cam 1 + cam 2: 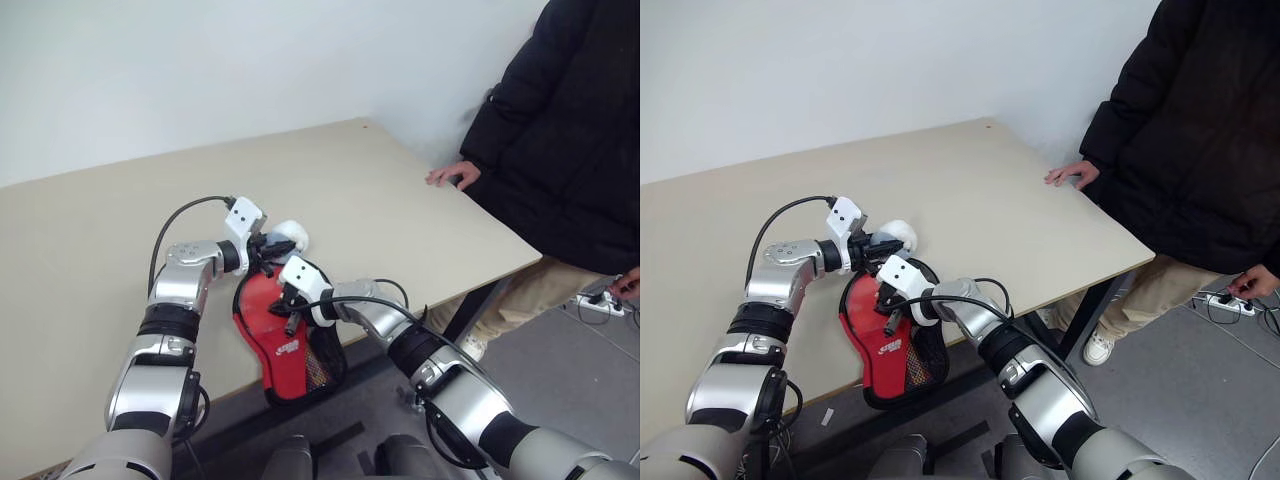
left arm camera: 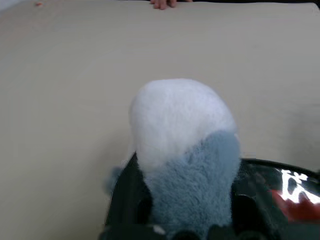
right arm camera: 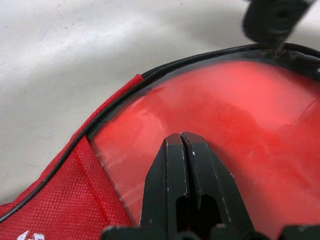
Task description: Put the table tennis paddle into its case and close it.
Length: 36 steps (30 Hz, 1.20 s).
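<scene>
- Lower centre of frame: the table tennis paddle [image 1: 262,305] sits inside the case [image 1: 290,352].
- My right gripper [image 3: 183,141], clenched empty, pins it.
- Left gripper [image 1: 266,248]: jaws unclear.
- Next, I judge: zip shut.

Soft, even light falls across the pale tabletop [image 1: 420,210], and shadows are faint. In the left wrist view a fuzzy white-and-grey ball [image 2: 182,150] sits close and out of focus. The case [image 3: 240,120] shows whitish glare on its clear red window.
</scene>
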Available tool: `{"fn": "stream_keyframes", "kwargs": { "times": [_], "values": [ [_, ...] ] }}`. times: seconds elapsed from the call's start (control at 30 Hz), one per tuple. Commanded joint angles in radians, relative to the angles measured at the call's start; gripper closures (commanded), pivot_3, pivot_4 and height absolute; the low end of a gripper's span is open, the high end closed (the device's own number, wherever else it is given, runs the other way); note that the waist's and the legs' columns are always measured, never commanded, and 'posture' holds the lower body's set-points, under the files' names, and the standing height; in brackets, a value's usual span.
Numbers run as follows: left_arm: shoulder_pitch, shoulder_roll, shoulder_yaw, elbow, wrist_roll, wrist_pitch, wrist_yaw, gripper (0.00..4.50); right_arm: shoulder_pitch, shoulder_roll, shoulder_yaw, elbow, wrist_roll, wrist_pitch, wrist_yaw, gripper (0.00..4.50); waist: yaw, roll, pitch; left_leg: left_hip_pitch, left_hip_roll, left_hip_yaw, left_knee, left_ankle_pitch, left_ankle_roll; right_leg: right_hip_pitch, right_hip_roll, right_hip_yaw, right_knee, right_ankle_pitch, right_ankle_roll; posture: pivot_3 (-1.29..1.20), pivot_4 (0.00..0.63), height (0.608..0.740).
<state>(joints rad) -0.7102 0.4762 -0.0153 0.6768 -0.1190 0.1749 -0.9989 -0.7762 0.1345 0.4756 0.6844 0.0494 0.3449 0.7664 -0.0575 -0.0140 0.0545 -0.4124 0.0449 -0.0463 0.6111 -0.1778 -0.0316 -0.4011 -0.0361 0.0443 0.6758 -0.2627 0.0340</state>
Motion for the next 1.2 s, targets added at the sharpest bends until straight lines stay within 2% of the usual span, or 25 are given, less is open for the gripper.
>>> {"fn": "stream_keyframes", "kwargs": {
  "times": [0.03, 0.1, 0.27, 0.47, 0.77, 1.07, 1.2],
  "values": [
    [0.007, 0.014, -0.021, -0.067, 0.004, -0.055, -0.038, 1.92, 0.003, 0.11, 0.015, 0.034, -0.006, 0.016, 0.002, 4.5, 0.0, 0.0, 0.0, 0.0, 0.0, 0.0, 0.0, 0.0, 0.0, 0.0, 0.0, 0.0, 0.0, 0.0, 0.0, 0.0, 0.0, 0.74],
    [0.021, 0.019, -0.029, -0.079, 0.007, -0.061, -0.047, 1.28, 0.002, 0.11, 0.015, 0.035, -0.006, 0.015, 0.002, 4.5, 0.0, 0.0, 0.0, 0.0, 0.0, 0.0, 0.0, 0.0, 0.0, 0.0, 0.0, 0.0, 0.0, 0.0, 0.0, 0.0, 0.0, 0.74],
    [0.05, 0.029, -0.03, -0.11, 0.001, -0.054, -0.053, 0.07, 0.0, 0.112, 0.016, 0.039, -0.007, 0.013, 0.002, 4.5, 0.0, 0.0, 0.0, 0.001, 0.0, 0.0, 0.001, 0.0, 0.0, 0.001, 0.0, 0.0, 0.0, 0.0, 0.0, 0.0, 0.0, 0.74],
    [0.051, 0.058, -0.022, -0.122, -0.003, -0.056, -0.056, 0.02, -0.006, 0.116, 0.016, 0.047, -0.007, 0.009, 0.003, 4.5, 0.0, 0.0, 0.0, 0.001, 0.0, 0.0, 0.002, 0.0, 0.0, 0.002, 0.0, 0.0, 0.001, 0.0, 0.0, 0.0, 0.0, 0.74],
    [0.068, 0.174, 0.02, -0.171, -0.043, -0.038, -0.102, 0.02, -0.011, 0.117, 0.017, 0.055, -0.009, 0.003, 0.005, 4.5, -0.002, 0.001, 0.0, 0.001, 0.0, 0.0, 0.002, 0.0, 0.0, 0.002, 0.001, 0.0, 0.001, 0.0, 0.0, 0.0, 0.0, 0.74],
    [0.275, 0.294, 0.117, -0.465, -0.15, 0.043, -0.152, 0.02, -0.007, 0.11, 0.022, 0.046, -0.007, 0.005, 0.011, 4.5, -0.014, 0.001, 0.0, 0.002, 0.001, 0.0, 0.002, 0.0, 0.0, 0.002, 0.001, 0.001, 0.001, 0.0, 0.0, 0.0, 0.0, 0.74],
    [0.419, 0.302, 0.159, -0.603, -0.19, 0.09, -0.122, 0.02, -0.002, 0.095, 0.023, 0.023, -0.004, 0.018, 0.02, 4.5, -0.018, 0.002, 0.0, 0.003, 0.001, 0.0, 0.002, 0.0, 0.0, 0.003, 0.001, 0.001, 0.001, 0.0, -0.001, 0.0, 0.0, 0.74]
  ]
}}
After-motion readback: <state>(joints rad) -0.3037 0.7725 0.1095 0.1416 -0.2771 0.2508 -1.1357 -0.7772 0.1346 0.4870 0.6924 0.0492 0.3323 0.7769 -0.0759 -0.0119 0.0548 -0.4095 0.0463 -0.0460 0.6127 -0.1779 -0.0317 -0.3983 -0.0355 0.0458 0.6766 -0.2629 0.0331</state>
